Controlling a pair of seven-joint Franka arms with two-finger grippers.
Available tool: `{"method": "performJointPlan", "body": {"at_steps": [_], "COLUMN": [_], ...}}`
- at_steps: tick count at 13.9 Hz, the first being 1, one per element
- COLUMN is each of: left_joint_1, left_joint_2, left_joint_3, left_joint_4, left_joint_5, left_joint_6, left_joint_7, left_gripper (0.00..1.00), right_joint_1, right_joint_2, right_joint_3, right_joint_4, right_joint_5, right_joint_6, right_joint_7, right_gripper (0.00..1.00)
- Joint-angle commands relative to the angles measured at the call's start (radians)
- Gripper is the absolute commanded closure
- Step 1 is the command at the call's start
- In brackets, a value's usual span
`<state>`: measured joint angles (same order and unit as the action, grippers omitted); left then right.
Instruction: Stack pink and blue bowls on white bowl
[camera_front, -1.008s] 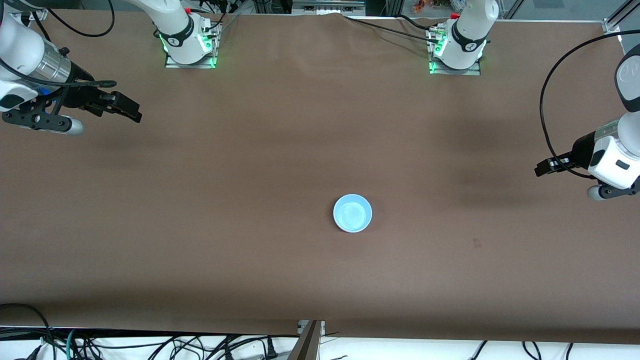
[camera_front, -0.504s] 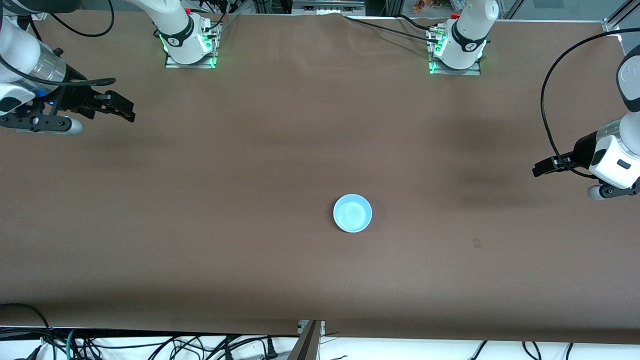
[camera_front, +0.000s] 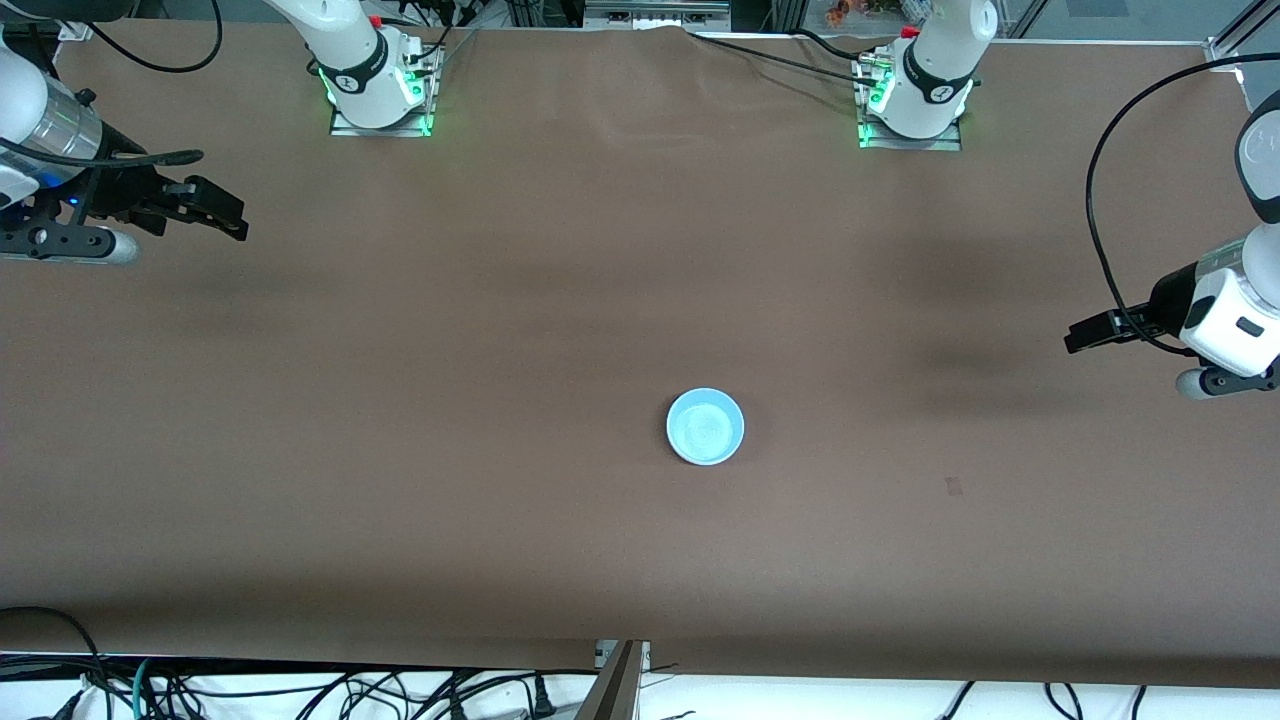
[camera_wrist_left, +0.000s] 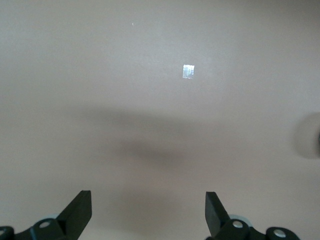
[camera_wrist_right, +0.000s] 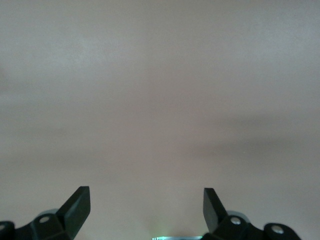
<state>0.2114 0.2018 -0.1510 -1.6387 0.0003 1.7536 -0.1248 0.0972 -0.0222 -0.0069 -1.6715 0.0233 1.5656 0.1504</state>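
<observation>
The left end effector is parked over the tabletop at the left arm's end, fingers spread wide with nothing between them, as its own wrist view makes pretty clear. The right end effector is hung over the right arm's end of the tabletop, nearer the bases, and its fingers are spread and empty too. Neither one is anywhere close to a bowl.

The only bowl that can be picked out is the blue bowl, sat upright around the middle of the tabletop, closer to the front camera than either end effector. It lies well apart from both, toward the centre and toward the camera from each. The left end effector looks to be the nearer of the two, so that arm would probably be the one sent in if anything more were needed. Being round, the bowl has no long axis to line up with.

Now the awkward bit: no pink bowl and no white bowl can be made out separately. A paler rim is seen around the blue one, so they may well be nested underneath, meaning the stack is likely done, but that can't be confirmed from above. In the left wrist view, only a small shiny patch is shown on the tabletop, plus a blurry shape cut off at the edge.
</observation>
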Motion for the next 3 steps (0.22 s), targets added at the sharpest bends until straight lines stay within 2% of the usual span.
{"method": "performJointPlan", "body": {"at_steps": [1,3], "left_joint_1": [0.022,0.023], "left_joint_2": [-0.021,-0.022], "left_joint_3": [-0.001,-0.001], "left_joint_4": [-0.003,-0.001], "left_joint_5": [0.007,0.004], "left_joint_6": [0.007,0.007], "left_joint_7": [0.060,0.063], "left_gripper": [0.00,0.00], "right_joint_1": [-0.021,-0.021], "right_joint_2": [0.004,0.001], "right_joint_3": [0.022,0.019], "right_joint_4": [0.025,0.025], "right_joint_5": [-0.010,-0.006], "right_joint_6": [-0.022,-0.027], "right_joint_7": [-0.014,-0.015], "right_gripper": [0.00,0.00]}}
